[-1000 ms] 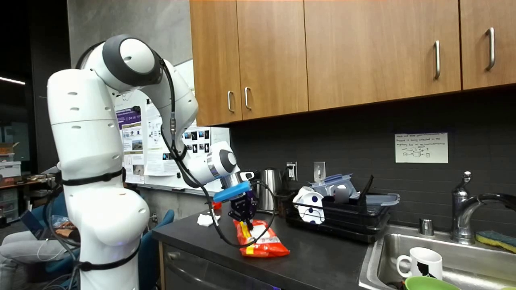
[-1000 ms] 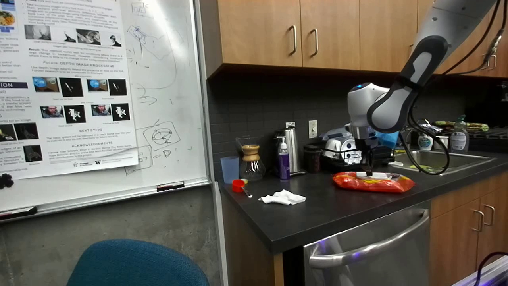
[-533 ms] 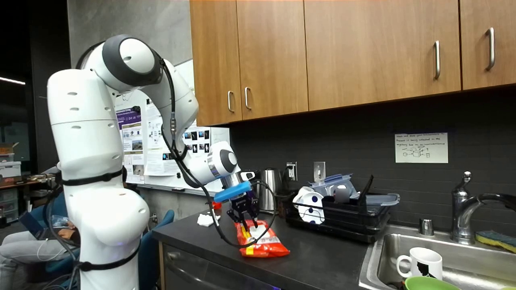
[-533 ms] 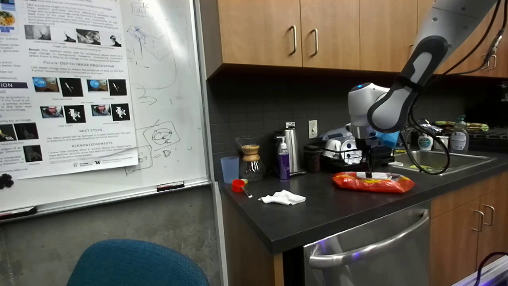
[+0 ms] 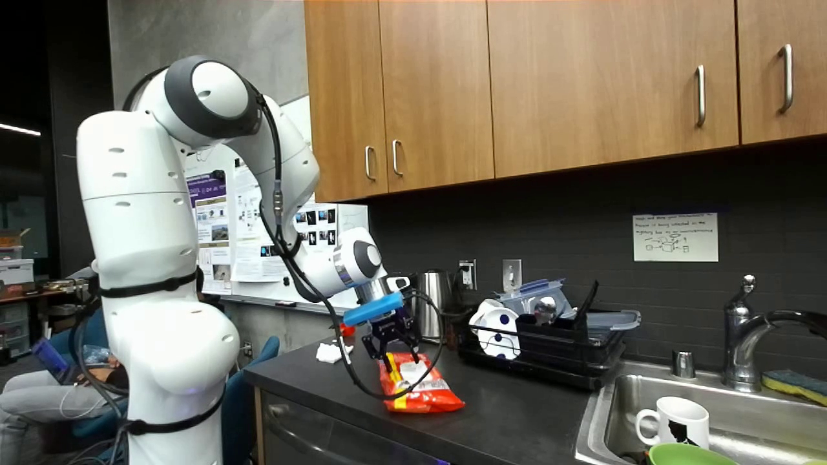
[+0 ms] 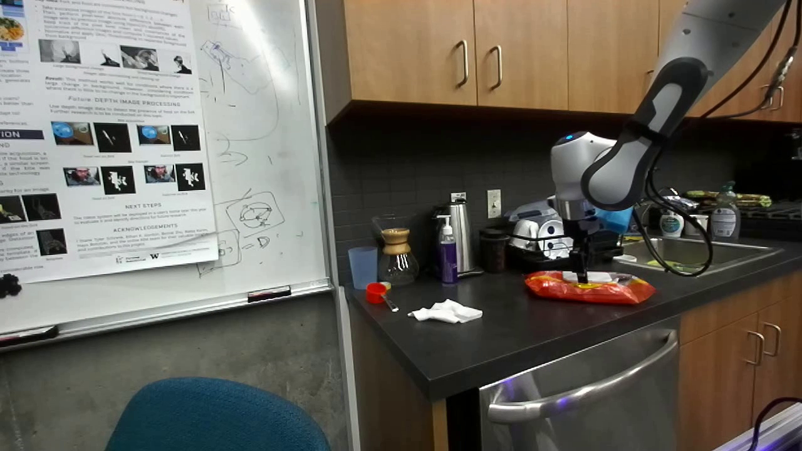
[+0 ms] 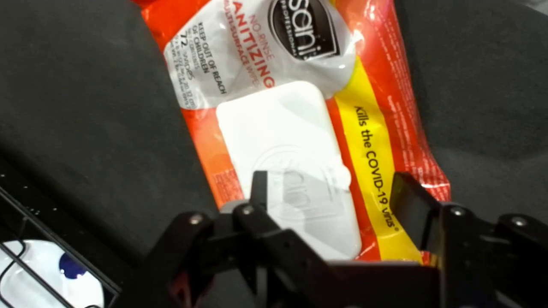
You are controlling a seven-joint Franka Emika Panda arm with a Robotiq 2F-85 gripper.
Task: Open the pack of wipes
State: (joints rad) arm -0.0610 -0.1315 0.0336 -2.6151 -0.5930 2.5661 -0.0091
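The orange-red pack of wipes (image 7: 387,85) lies flat on the dark counter, seen in both exterior views and from above in the wrist view. Its white lid (image 7: 282,124) lies down flat, with a small tab on one long side. My gripper (image 7: 329,177) stands open above the pack, pointing down, with nothing gripped. One finger (image 7: 258,190) overlaps the lid in the wrist view; the opposite finger (image 7: 411,205) is beyond the yellow stripe. Whether the fingertips touch the pack, I cannot tell. In an exterior view the spread gripper (image 5: 402,364) hovers over the pack's far end.
A black dish rack (image 5: 536,361) with dishes stands beside the pack. The sink (image 5: 597,420) lies past it. A crumpled white wipe (image 6: 446,312), a red scoop (image 6: 376,292) and a purple bottle (image 6: 448,258) are on the counter. The arm's cable (image 5: 362,381) loops low near the pack.
My gripper has gone from shut to open, its fingers spreading apart over the pack. The arm has shifted only slightly. The pack and its lid look unmoved.
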